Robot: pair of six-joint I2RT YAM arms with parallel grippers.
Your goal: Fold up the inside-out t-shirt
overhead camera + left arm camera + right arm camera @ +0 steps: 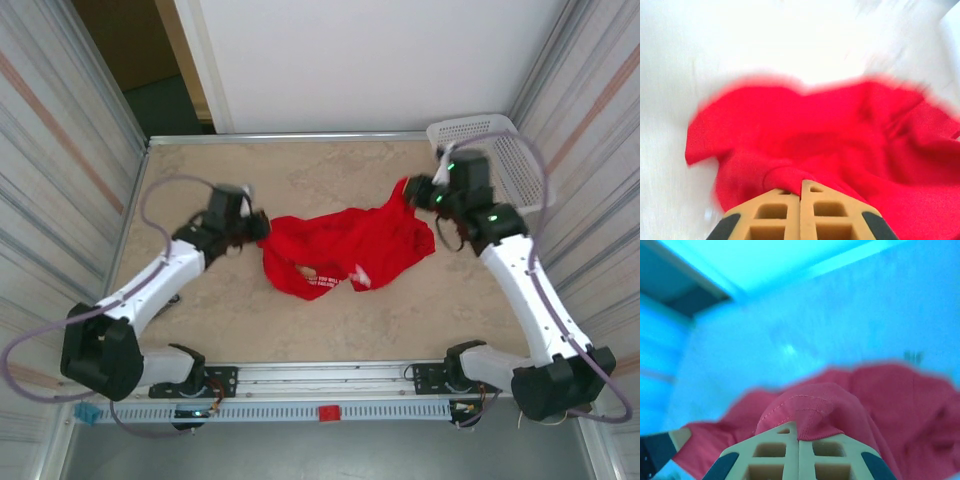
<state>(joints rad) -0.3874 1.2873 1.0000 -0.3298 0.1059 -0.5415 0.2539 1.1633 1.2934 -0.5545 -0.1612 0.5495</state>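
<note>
The inside-out t-shirt (345,250), bright red, lies crumpled at the middle of the table, with a bit of white and yellow print showing at its near edge. My left gripper (258,226) is shut on the shirt's left edge; in the left wrist view a red fold (785,175) is pinched between the tan fingertips (801,186). My right gripper (415,190) is shut on the shirt's upper right corner and holds it raised off the table. In the right wrist view a stitched hem (810,407) bulges out over the closed fingers (798,437).
A white mesh basket (500,155) stands in the back right corner, just behind the right arm. Side walls close the table in on the left and right. Bare table surface (330,170) lies behind the shirt.
</note>
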